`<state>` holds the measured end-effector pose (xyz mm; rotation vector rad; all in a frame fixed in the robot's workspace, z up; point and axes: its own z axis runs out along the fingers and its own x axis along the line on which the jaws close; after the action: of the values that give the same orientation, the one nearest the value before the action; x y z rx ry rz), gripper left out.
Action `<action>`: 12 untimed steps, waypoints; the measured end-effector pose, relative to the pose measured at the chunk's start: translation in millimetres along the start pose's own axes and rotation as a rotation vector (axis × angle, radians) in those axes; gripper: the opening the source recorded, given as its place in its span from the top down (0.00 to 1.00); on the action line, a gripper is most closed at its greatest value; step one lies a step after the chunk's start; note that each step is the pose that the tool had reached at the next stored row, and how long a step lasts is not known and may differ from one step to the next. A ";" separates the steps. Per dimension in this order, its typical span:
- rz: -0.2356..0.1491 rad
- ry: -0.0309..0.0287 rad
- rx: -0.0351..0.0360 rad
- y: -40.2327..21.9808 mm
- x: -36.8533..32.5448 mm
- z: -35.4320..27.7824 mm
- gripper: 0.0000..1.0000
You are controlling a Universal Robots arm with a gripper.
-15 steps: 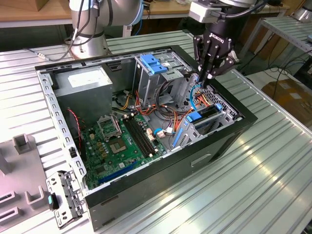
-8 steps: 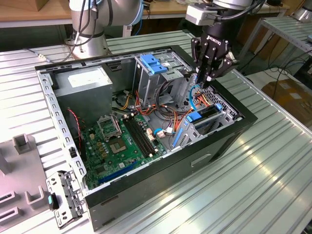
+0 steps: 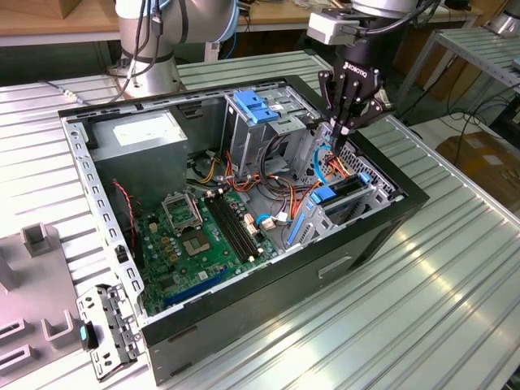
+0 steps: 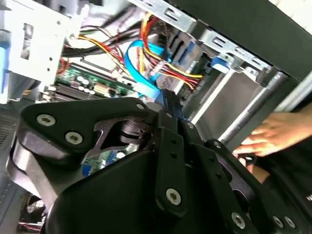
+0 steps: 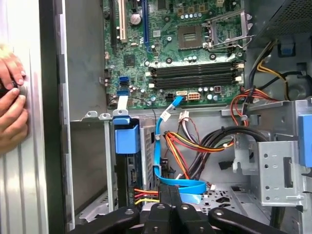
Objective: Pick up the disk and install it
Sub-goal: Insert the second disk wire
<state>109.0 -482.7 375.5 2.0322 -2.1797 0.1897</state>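
Note:
The disk [image 3: 344, 192], a dark drive with bright blue rails, stands on edge in the drive bay at the corner of the open computer case [image 3: 325, 272] on the exterior view's right. In the first wrist view the disk [image 5: 130, 170] sits in the metal bay with its blue tab on the end nearer the motherboard. My gripper [image 3: 340, 132] hangs just above the bay, a little behind the disk. Its fingers [image 5: 168, 197] are shut together, apart from the disk, with the tips against a flat blue cable [image 5: 187, 184]. In the second wrist view the gripper [image 4: 168, 100] points down among the cables.
A person's hands [image 5: 10, 97] rest outside the case wall, and a hand [image 4: 273, 136] is also in the second wrist view. Inside lie the motherboard [image 3: 203, 236], cable bundles [image 5: 195, 146], a paler blue bracket [image 3: 255, 106] and the power supply [image 3: 142, 138]. Grey fixtures [image 3: 36, 244] stand outside.

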 end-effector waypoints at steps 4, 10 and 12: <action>0.002 0.0594 0.0040 -0.2 -2.0 2.4 0.76; 0.003 0.0873 0.0059 -0.4 -3.7 6.2 0.84; 0.003 0.0870 0.0062 -0.5 -3.1 6.8 0.84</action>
<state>109.5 -481.1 368.2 1.9855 -2.1324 0.2802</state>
